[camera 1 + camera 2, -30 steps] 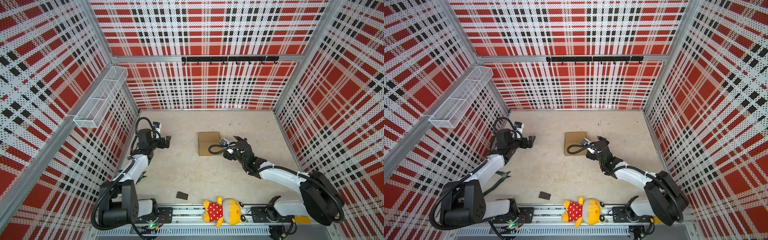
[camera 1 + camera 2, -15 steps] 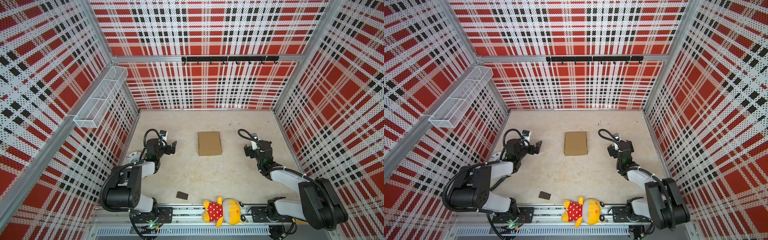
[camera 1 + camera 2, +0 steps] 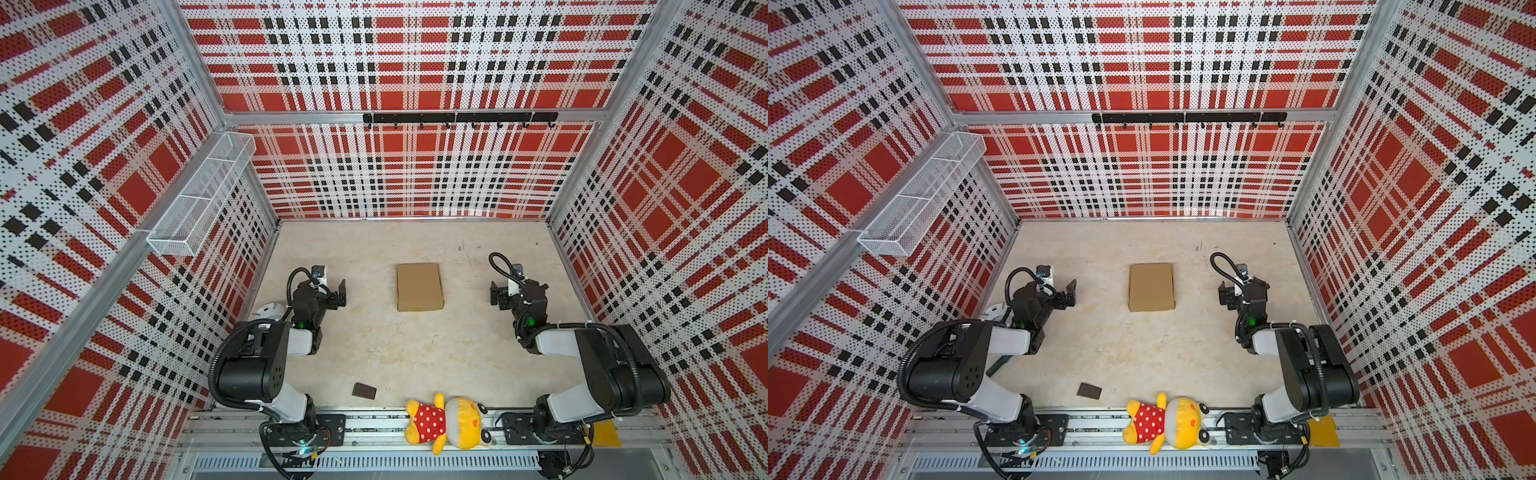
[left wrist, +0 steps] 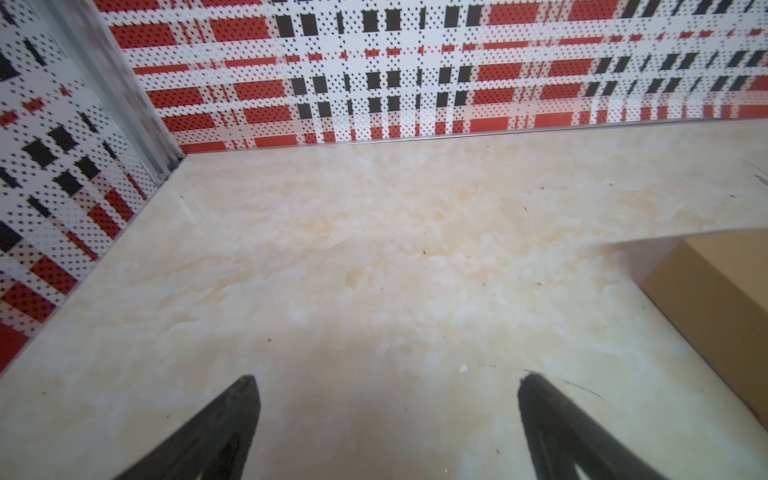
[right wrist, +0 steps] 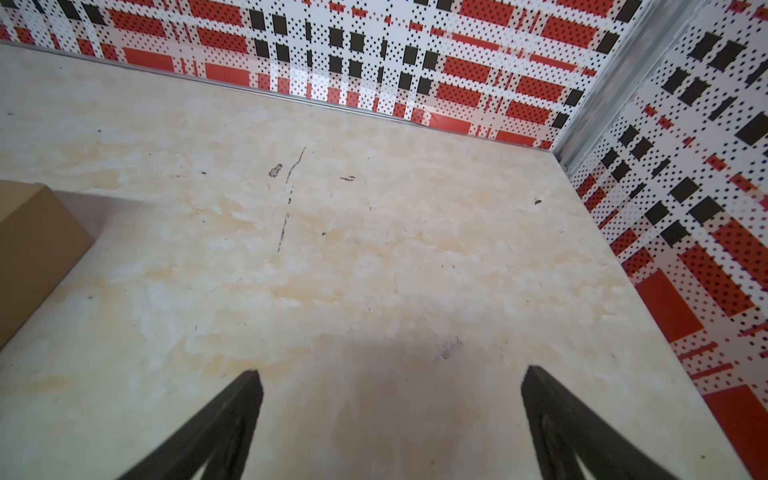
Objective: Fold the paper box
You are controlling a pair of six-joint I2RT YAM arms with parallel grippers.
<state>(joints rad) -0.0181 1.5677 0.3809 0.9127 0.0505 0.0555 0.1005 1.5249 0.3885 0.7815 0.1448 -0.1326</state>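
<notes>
A second ago our right jaws were up against the paper box (image 3: 419, 286). Now the right arm (image 3: 525, 299) has pulled back to its own side, and the left arm (image 3: 307, 307) has only come down a little. Both pairs of jaws are spread wide and hold nothing. The box lies closed and flat on the surface (image 3: 395, 353), between the two pairs of jaws and well apart from each. Each wrist view catches only a corner of it (image 4: 723, 299) (image 5: 33, 249), off to the inner side of the jaws. We judge the folding done and the arms retiring to rest.
</notes>
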